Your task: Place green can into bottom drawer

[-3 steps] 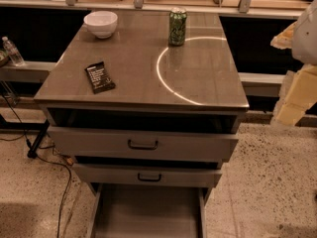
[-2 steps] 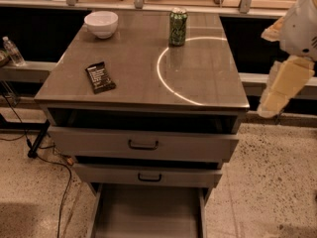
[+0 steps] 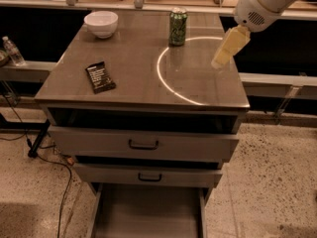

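Observation:
The green can [image 3: 178, 27] stands upright near the back of the grey cabinet top, right of centre. The bottom drawer [image 3: 148, 214] is pulled out at the foot of the cabinet, and its flat grey floor is bare. My gripper [image 3: 220, 61] hangs from the white arm [image 3: 267, 1] at the upper right. It is above the right side of the cabinet top, to the right of the can and nearer than it, apart from it and holding nothing that I can see.
A white bowl [image 3: 101, 23] sits at the back left of the top and a black snack bar [image 3: 100, 77] lies at the left front. The two upper drawers [image 3: 143, 144] stand slightly out. A water bottle [image 3: 12, 51] is on a left shelf. Cables [image 3: 49, 155] run over the floor at the left.
The arm has swung in from the right edge to the left and further back, so the gripper is now over the right side of the cabinet top. The can has not moved.

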